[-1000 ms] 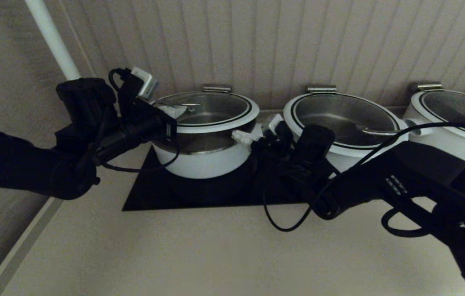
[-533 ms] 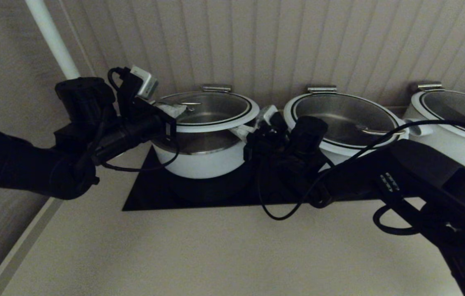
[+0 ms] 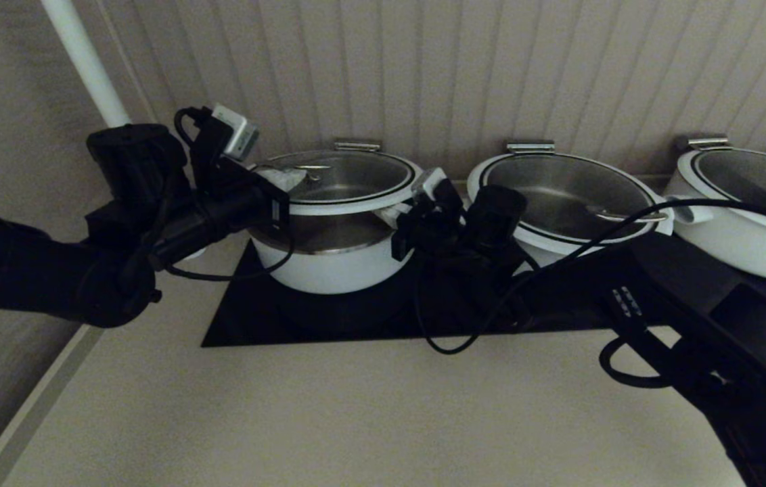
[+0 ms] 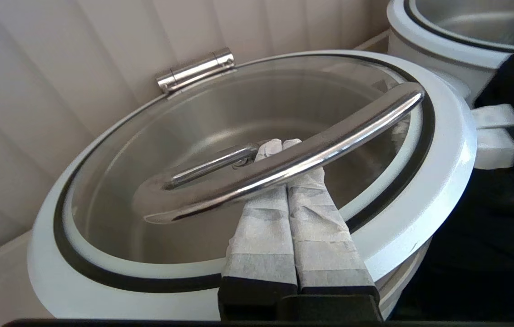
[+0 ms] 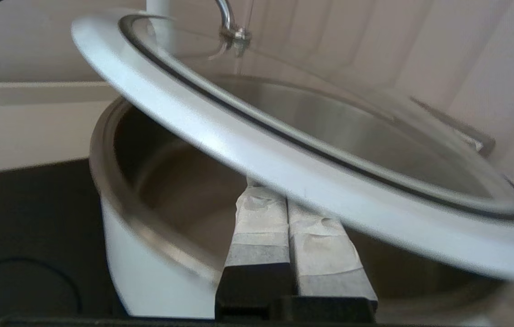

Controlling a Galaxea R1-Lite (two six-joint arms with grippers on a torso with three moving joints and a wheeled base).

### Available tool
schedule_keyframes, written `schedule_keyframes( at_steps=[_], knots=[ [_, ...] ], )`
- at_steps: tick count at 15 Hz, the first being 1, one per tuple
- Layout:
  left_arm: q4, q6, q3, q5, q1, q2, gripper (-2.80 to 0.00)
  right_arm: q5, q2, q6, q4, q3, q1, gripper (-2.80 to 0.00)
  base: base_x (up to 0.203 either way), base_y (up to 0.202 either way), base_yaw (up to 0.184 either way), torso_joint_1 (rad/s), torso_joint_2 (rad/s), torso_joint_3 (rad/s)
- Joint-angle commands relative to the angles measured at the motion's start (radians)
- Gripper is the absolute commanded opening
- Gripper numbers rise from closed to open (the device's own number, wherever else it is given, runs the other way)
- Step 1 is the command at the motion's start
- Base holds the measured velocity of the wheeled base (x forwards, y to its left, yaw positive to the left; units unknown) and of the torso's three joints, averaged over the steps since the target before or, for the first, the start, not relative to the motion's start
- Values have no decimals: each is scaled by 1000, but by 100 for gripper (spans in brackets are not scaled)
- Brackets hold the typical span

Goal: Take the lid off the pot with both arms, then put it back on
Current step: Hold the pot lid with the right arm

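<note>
The pot (image 3: 335, 267) stands on a black mat, and its steel inside shows in the right wrist view (image 5: 148, 272). The lid (image 3: 349, 177) is held tilted above the pot's rim with a gap below it. My left gripper (image 3: 286, 177) is shut, its wrapped fingers pushed under the lid's arched steel handle (image 4: 329, 136), which rests on them (image 4: 279, 144). My right gripper (image 3: 393, 215) is shut, its fingers (image 5: 284, 202) under the lid's white rim (image 5: 239, 136) on the right side, their tips hidden by the rim.
Two wider white pots with lids (image 3: 562, 196) (image 3: 741, 203) stand close to the right. A steel hinge (image 3: 356, 145) sits behind the lid against the panelled wall. A white pipe (image 3: 85, 61) rises at far left. Beige counter (image 3: 356, 419) lies in front.
My right arm has moved left and up, bringing its shut fingers from beside the pot to under the lid's right rim. The lid has risen slightly. The left arm has barely moved.
</note>
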Motion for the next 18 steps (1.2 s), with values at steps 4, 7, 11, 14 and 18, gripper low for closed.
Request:
schedule_keyframes(
  at_steps=[4, 7, 11, 14, 18],
  knots=[
    [-4, 1, 20, -1, 0, -10, -280, 1, 33, -2, 59, -123, -1, -280, 0, 0, 0, 0, 0, 0],
    [-5, 1, 66, -1, 0, -33, -280, 1, 32, -2, 59, -123, -1, -280, 0, 0, 0, 0, 0, 0],
    [-4, 1, 104, -3, 39, -74, -280, 1, 30, -2, 59, -123, -2, -280, 0, 0, 0, 0, 0, 0],
    [-3, 1, 133, -5, 61, -111, -280, 1, 30, -2, 57, -123, -4, -280, 0, 0, 0, 0, 0, 0],
    [-3, 3, 194, -8, 80, -163, -280, 1, 29, -2, 57, -125, -7, -280, 0, 0, 0, 0, 0, 0]
  ],
)
